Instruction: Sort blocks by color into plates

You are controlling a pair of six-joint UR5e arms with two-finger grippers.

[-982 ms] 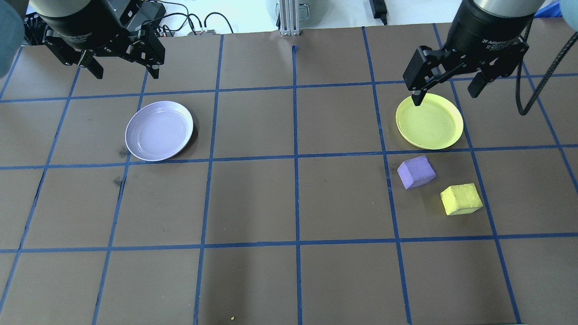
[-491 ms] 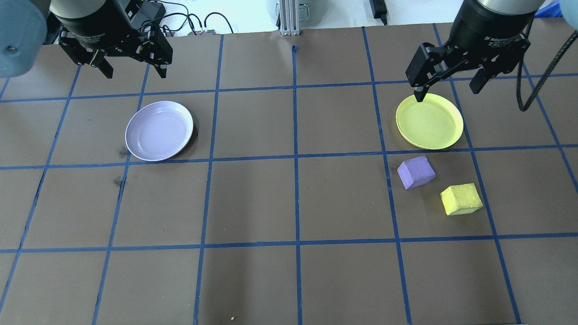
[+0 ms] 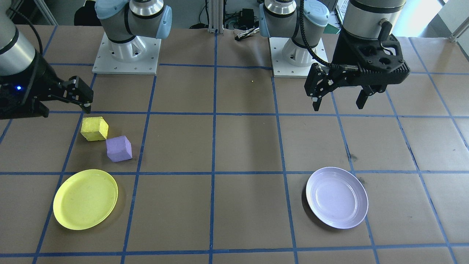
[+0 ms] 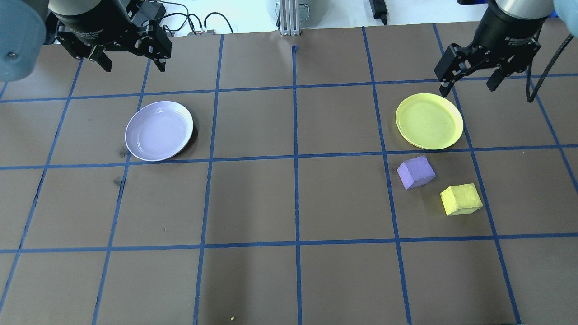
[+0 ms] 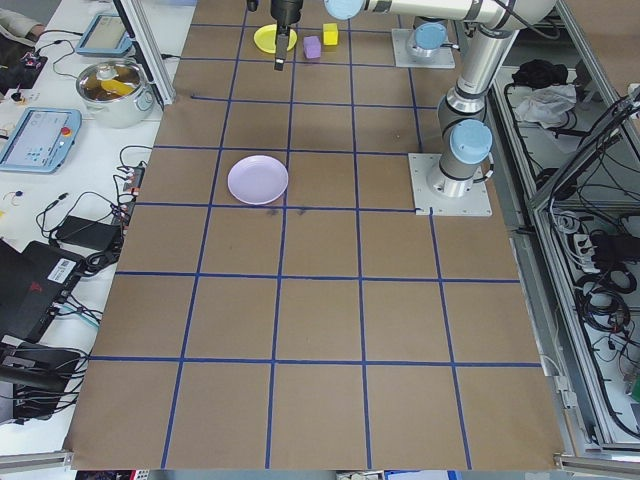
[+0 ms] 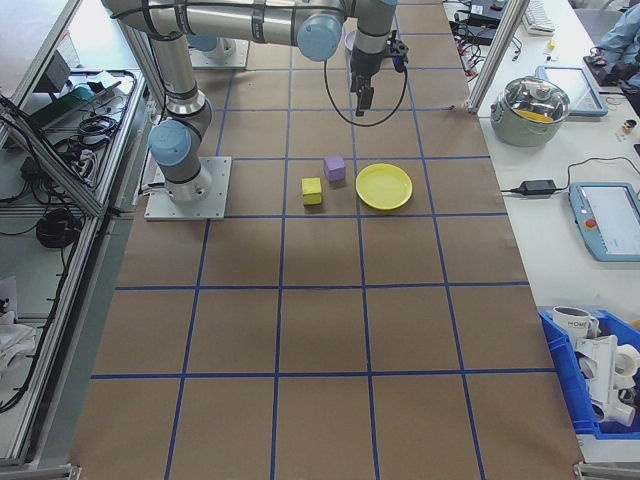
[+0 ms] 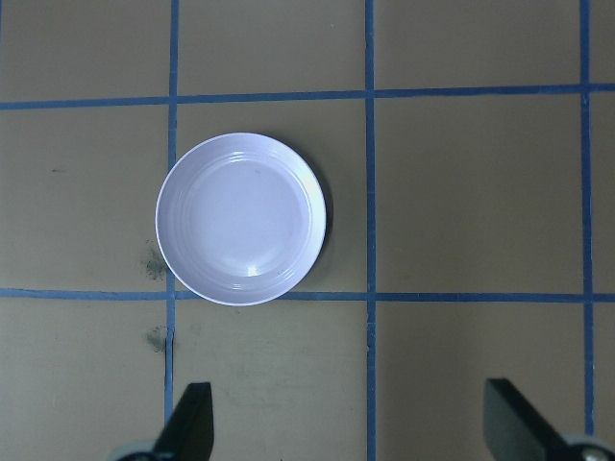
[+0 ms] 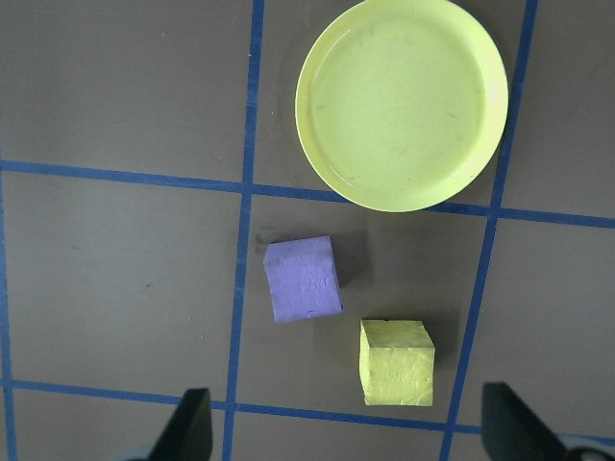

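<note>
The purple block (image 4: 416, 172) and the yellow block (image 4: 461, 199) lie side by side on the table, just nearer the robot than the empty yellow plate (image 4: 429, 121). The right wrist view shows all three below the camera: plate (image 8: 402, 103), purple block (image 8: 303, 279), yellow block (image 8: 396, 362). My right gripper (image 4: 469, 89) hangs open and empty above the table by the yellow plate's far right rim. The empty lavender plate (image 4: 159, 131) sits on the left half. My left gripper (image 4: 134, 67) hovers open and empty beyond it, its fingers (image 7: 192, 423) wide apart.
Blue tape lines divide the brown table into squares. The two arm bases (image 3: 126, 51) (image 3: 296, 55) stand at the robot's side. An aluminium post (image 4: 289, 18) and cables (image 4: 198, 22) lie past the far edge. A pot (image 6: 538, 105) and tablets sit on the side bench.
My right gripper has moved right and farther away, off the yellow plate's far left rim. The left gripper shifted slightly right. Both stayed open; blocks and plates did not move.
</note>
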